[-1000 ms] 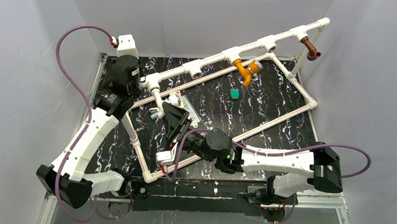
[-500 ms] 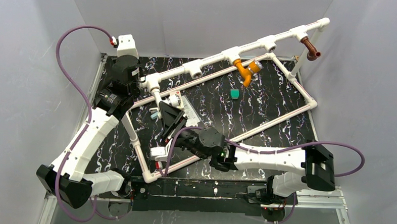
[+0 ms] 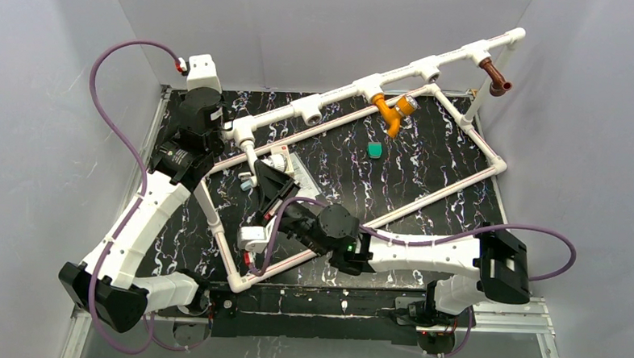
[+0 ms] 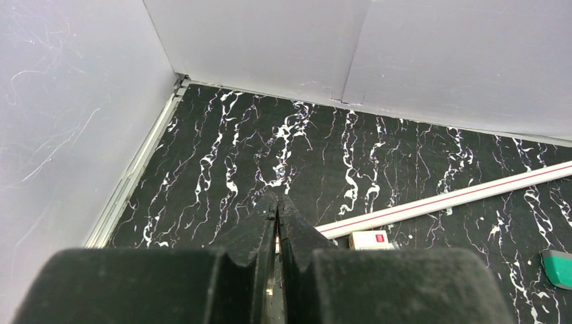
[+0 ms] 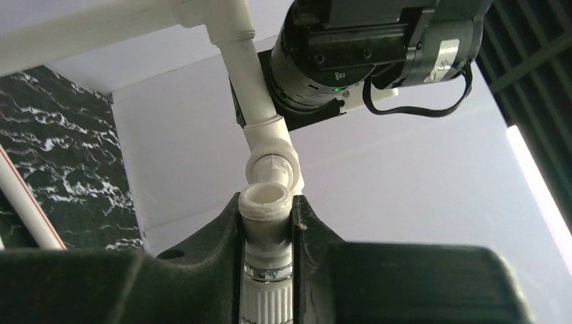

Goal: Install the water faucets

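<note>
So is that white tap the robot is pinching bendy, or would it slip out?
Probably not bendy: the white faucet looks like hard, thick plastic. It could twist or slip, since its round body sits between the right gripper's fingers. Likely light, being so slim.

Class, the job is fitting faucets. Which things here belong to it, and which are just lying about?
Job: orange faucet, reddish-brown faucet, white faucet in the right hand, pipe frame.
Lying about: teal piece, white sheet.
</note>
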`<state>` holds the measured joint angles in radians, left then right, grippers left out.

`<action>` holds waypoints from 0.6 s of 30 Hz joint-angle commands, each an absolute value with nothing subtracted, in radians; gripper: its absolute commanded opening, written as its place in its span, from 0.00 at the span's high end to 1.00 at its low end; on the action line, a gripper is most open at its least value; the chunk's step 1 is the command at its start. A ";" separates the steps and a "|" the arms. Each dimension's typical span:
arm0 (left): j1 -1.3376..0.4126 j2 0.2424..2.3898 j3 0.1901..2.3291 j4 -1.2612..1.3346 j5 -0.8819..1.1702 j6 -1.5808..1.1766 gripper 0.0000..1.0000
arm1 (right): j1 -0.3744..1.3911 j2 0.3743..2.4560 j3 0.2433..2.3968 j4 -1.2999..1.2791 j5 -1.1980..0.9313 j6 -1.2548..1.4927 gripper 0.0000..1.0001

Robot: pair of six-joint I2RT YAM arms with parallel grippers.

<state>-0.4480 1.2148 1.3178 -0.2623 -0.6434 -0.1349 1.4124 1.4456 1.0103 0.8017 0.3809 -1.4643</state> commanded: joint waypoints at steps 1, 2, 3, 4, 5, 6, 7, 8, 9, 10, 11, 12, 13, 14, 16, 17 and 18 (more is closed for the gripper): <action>-0.502 1.338 1.163 -0.674 -0.492 -0.151 0.97 | 1.414 1.490 1.029 0.984 0.481 -1.228 0.99; -0.502 1.336 1.162 -0.673 -0.492 -0.151 0.97 | 1.422 1.504 1.031 1.025 0.515 -1.186 0.99; -0.502 1.336 1.161 -0.673 -0.494 -0.150 0.97 | 1.427 1.515 1.035 1.066 0.541 -1.139 0.99; -0.502 1.336 1.162 -0.675 -0.493 -0.151 0.97 | 1.433 1.526 1.042 1.093 0.569 -1.087 0.99; -0.502 1.336 1.161 -0.675 -0.494 -0.150 0.97 | 1.438 1.533 1.049 1.115 0.599 -1.037 0.99; -0.503 1.334 1.161 -0.673 -0.494 -0.151 0.97 | 1.443 1.537 1.056 1.139 0.633 -0.971 0.99; -0.503 1.332 1.161 -0.672 -0.495 -0.150 0.97 | 1.444 1.538 1.065 1.148 0.660 -0.873 0.99; -0.503 1.331 1.160 -0.673 -0.497 -0.151 0.97 | 1.446 1.535 1.071 1.146 0.681 -0.795 0.99; -0.503 1.330 1.161 -0.673 -0.497 -0.151 0.97 | 1.446 1.528 1.075 1.139 0.698 -0.696 0.99; -0.503 1.330 1.159 -0.673 -0.496 -0.151 0.97 | 1.446 1.514 1.077 1.123 0.707 -0.595 0.99; -0.503 1.330 1.158 -0.673 -0.497 -0.150 0.97 | 1.446 1.503 1.076 1.100 0.705 -0.505 0.99; -0.503 1.330 1.160 -0.672 -0.497 -0.150 0.97 | 1.446 1.494 1.070 1.088 0.697 -0.421 0.99; -0.503 1.330 1.160 -0.673 -0.498 -0.151 0.97 | 1.446 1.486 1.063 1.088 0.690 -0.349 0.99; -0.503 1.331 1.160 -0.673 -0.499 -0.152 0.97 | 1.446 1.478 1.055 1.093 0.686 -0.274 0.99; -0.503 1.331 1.160 -0.672 -0.499 -0.150 0.97 | 1.445 1.464 1.045 1.101 0.688 -0.134 0.99; -0.503 1.331 1.161 -0.673 -0.499 -0.151 0.97 | 1.446 1.459 1.041 1.101 0.690 -0.063 0.99; -0.503 1.331 1.160 -0.673 -0.499 -0.150 0.97 | 1.446 1.453 1.038 1.101 0.699 0.001 0.99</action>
